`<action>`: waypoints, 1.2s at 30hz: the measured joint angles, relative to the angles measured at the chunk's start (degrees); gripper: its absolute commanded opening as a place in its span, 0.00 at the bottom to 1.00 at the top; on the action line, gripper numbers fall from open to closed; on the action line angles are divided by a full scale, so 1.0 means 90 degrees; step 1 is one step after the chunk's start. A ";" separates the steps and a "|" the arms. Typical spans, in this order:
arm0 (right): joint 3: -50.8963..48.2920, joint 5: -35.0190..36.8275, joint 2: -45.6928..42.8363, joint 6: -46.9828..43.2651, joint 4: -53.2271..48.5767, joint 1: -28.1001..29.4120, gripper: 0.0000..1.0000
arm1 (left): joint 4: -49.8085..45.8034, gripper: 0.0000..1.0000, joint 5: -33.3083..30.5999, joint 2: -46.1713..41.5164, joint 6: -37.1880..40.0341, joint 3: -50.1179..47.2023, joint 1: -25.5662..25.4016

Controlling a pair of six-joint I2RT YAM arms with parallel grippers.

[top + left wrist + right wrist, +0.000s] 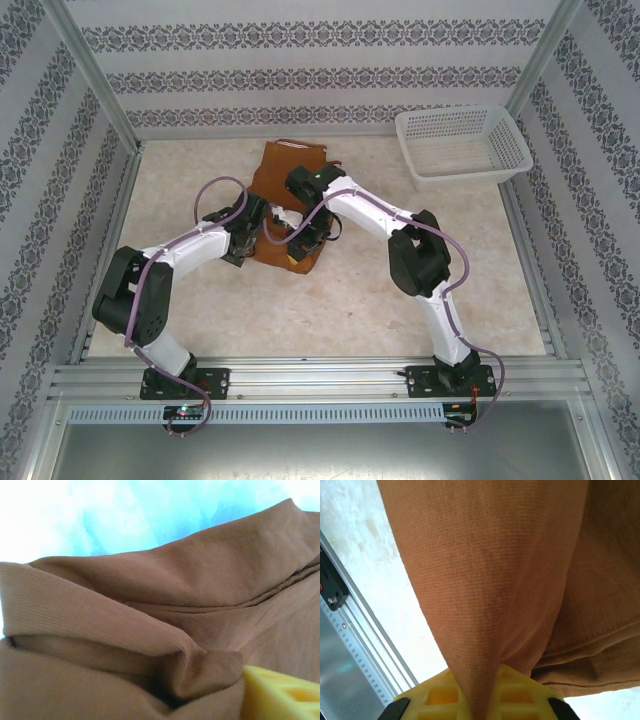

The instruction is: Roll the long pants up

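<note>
Beige marbled tabletop [400, 310], fenced by aluminium posts and patterned wallpaper. Nearest, behind both grippers: mounting rail [320, 378] along the table's near edge, with a broad bare stretch of table between it and them. More free surface out to the right of the right gripper [300, 240]. Somewhat less to the left of the left gripper [258, 228], up to the side rail. Near each other, the two, low over the cloth.

From the right wrist: yellow pads [440, 696] pressed together on a hanging fold of the long pants [495, 580], cloth rising taut out of the pinch (a firm, nearly closed hold). Off to the side of that fold, pale table and a slotted metal rail.

From the left wrist: one yellow fingertip [280, 695] at the lower right corner, touching or just beside a thick rolled lip of rust-brown cloth. That gripper wide open; whether it is moving, and anything held in it: cannot tell.

Under and just beyond both grippers: long pants [285, 175] gathered into a narrow brown heap, far edge straight and almost at the back wall.

Farther off, beyond the right gripper and to its right: white basket [462, 178] in the back corner, well apart from the cloth. Farthest: wallpapered back wall [320, 80].
</note>
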 measured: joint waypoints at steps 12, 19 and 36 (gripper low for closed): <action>-0.1171 0.3589 -0.1690 0.0141 0.0950 0.1634 0.98 | -0.0340 0.00 0.0291 0.0505 0.0236 0.0610 -0.0007; -0.2477 0.6207 -0.1892 -0.0313 0.2285 0.3060 0.98 | -0.0478 0.00 0.0459 0.0537 0.0306 0.0704 -0.0005; -0.2849 0.7599 -0.1083 -0.1846 0.4250 0.1710 0.00 | -0.0442 0.10 0.0622 -0.0049 0.0372 0.0546 0.0061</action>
